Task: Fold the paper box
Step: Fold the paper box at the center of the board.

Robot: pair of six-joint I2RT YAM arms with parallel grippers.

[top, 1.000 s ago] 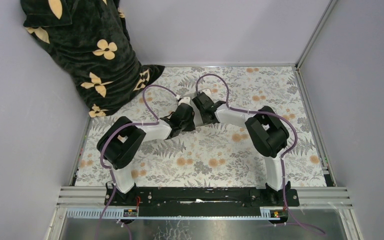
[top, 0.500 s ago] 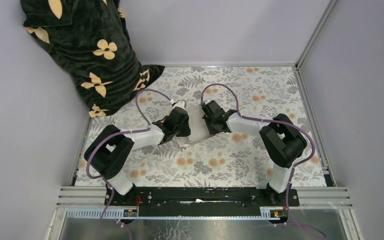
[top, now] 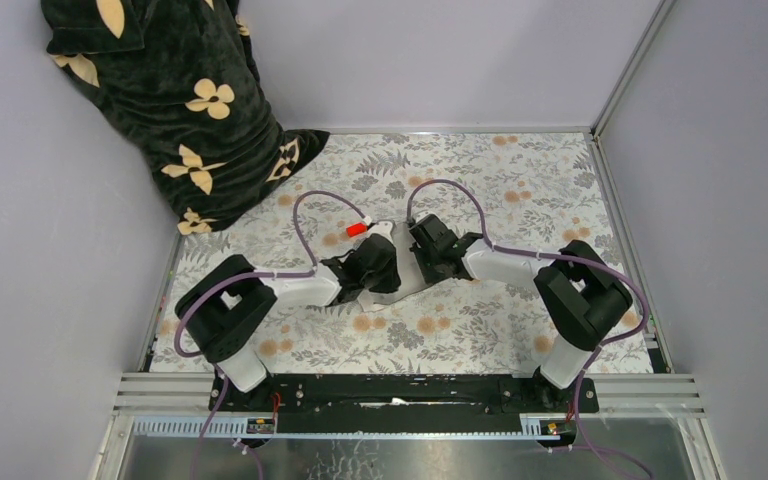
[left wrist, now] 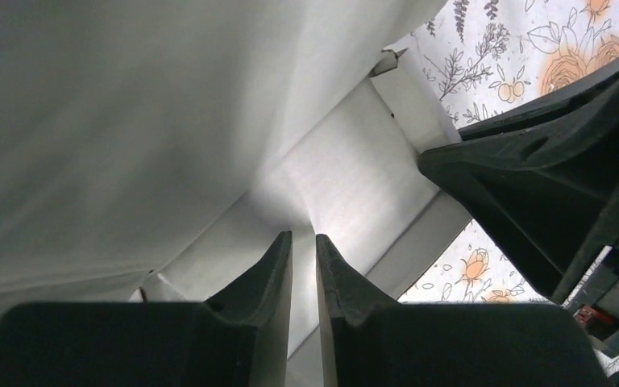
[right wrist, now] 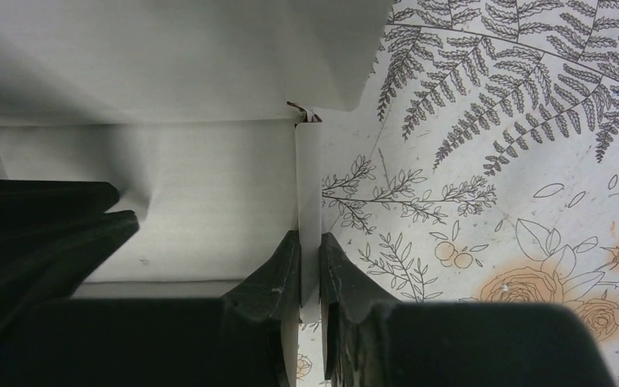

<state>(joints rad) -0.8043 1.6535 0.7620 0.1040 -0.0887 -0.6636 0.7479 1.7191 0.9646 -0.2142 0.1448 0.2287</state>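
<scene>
At the middle of the floral-print table cover (top: 520, 190), the paper box (top: 410, 283), a white die-cut sheet of thin cardboard, sits between our two arms with some panels raised. The black right gripper (right wrist: 310, 235) pinches a narrow side flap. The black left gripper (left wrist: 302, 238) has its jaws almost together over an inner panel; we cannot tell whether they hold anything. We judge that an uneven pull could tear the flap or crease a panel off its score line.
</scene>
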